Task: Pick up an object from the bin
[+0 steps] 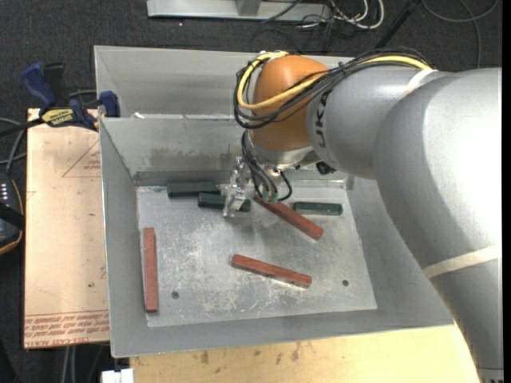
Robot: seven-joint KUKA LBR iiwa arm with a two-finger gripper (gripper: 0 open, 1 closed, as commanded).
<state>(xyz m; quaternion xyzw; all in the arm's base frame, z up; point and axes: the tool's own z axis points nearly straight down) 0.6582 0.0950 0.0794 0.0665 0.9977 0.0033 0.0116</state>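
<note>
Dark green short bar [210, 201] touching gripper [235, 203] on view's L side; open/shut unclear.

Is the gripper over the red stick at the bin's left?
No, the gripper is at the back beside a dark green stick, not the red stick.
</note>
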